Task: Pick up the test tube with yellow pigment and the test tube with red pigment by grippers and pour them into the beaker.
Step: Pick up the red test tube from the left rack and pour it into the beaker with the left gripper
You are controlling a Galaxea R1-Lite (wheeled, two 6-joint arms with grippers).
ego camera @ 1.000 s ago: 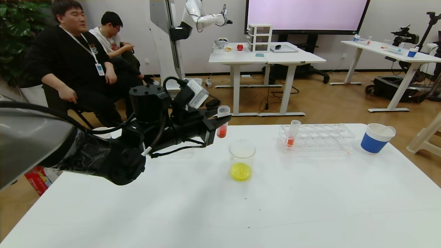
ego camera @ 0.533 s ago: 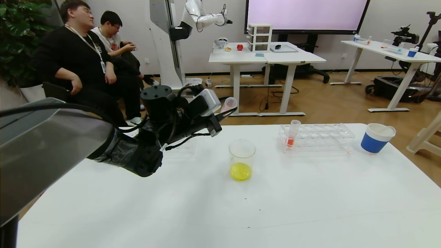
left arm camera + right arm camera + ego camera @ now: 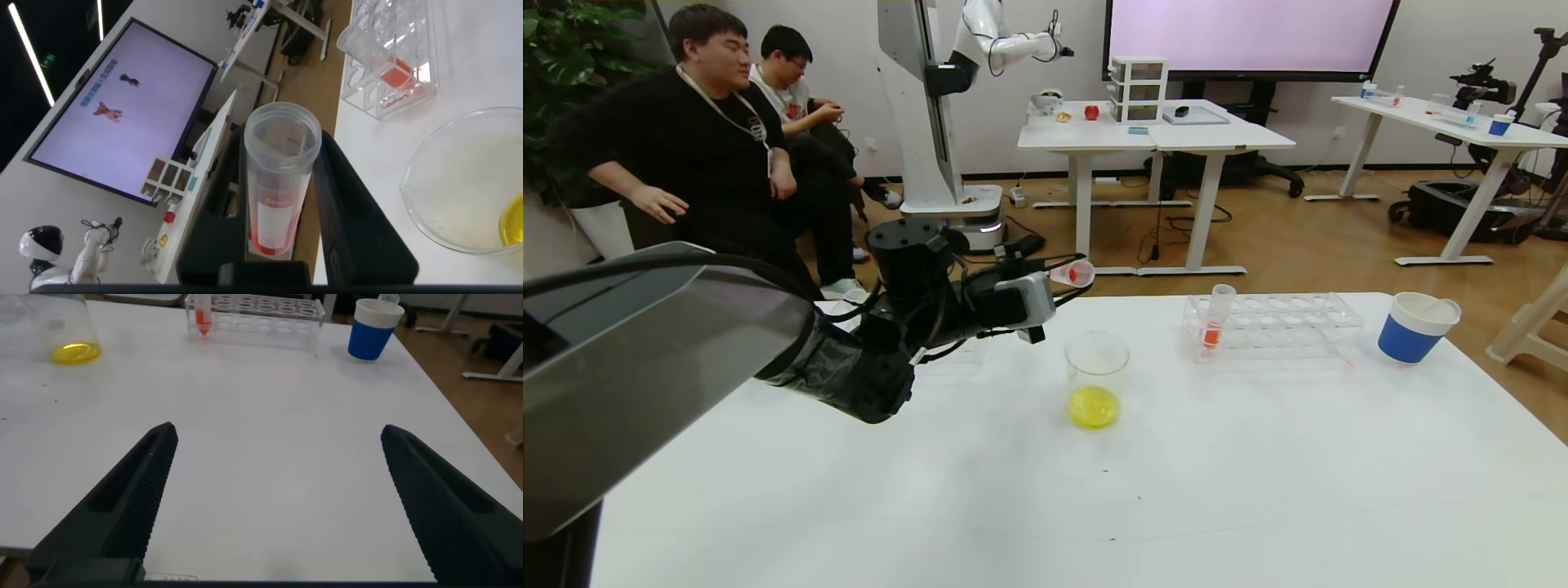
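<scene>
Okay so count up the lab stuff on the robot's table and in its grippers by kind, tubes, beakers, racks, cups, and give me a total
Test tubes: 2, one with red pigment in the left gripper tilted above the beaker, held tube, one in the rack, racked tube
Beakers: 1, beaker holding yellow liquid
Tube racks: 1, rack
Paper cups: 1, blue-and-white cup
Total: 5

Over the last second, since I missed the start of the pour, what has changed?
The left gripper has rolled its wrist, tipping the test tube with red pigment from upright to nearly level, mouth toward the beaker, up and left of its rim. Nothing red in the beaker yet. Unchanged: its yellow liquid, the rack with one red tube, the cup.
</scene>
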